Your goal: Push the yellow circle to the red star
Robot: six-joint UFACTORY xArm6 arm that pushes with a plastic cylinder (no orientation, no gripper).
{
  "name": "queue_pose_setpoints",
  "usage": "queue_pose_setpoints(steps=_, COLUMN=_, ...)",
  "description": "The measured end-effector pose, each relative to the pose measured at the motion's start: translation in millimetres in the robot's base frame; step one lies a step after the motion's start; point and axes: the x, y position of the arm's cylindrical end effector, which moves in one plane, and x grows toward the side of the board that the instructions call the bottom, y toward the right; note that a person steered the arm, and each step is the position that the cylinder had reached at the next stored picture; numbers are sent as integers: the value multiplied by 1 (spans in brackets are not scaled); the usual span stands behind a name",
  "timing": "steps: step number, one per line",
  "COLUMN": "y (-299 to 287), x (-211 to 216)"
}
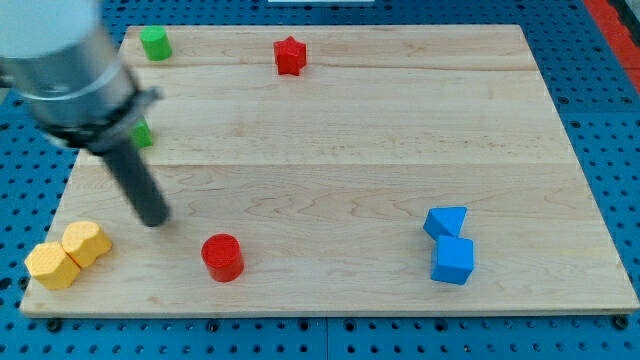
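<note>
Camera view shows the wooden worktop (340,150) with my tip (155,220) resting on bare wood near the view's left, just above and to the right of two yellow blocks at the bottom-left corner. I carry no hand at all, only a plain rod, so nothing here opens or clamps. The yellow circle (86,243) (its top looks more many-sided than round, but it is the rounder of the pair) sits touching a yellow block (50,265) on its upper right. The red star (290,55) lies well apart, near the view's top edge, left of centre. A red cylinder (222,257) stands near the bottom edge to the right of the yellows. Two green blocks sit on the left side, one (154,43) at the top corner and one (141,133) half hidden behind my arm; a blue pair (450,245) lies far off on the right. To do this well, I judge that my tip must first travel round to the yellow circle's lower-left side, slipping between it and its neighbour without dragging that neighbour along. Then push up and to the right, keeping the contact centred so the block does not spin off line.
</note>
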Motion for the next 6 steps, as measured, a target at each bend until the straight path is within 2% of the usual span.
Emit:
queue_pose_setpoints(steps=1, y=4, x=60)
queue_pose_setpoints(steps=2, y=35, x=91)
queue_pose_setpoints(steps=3, y=48, x=49)
queue_pose_setpoints(steps=4, y=49, x=-15)
queue_pose_setpoints(steps=6, y=81, x=-165)
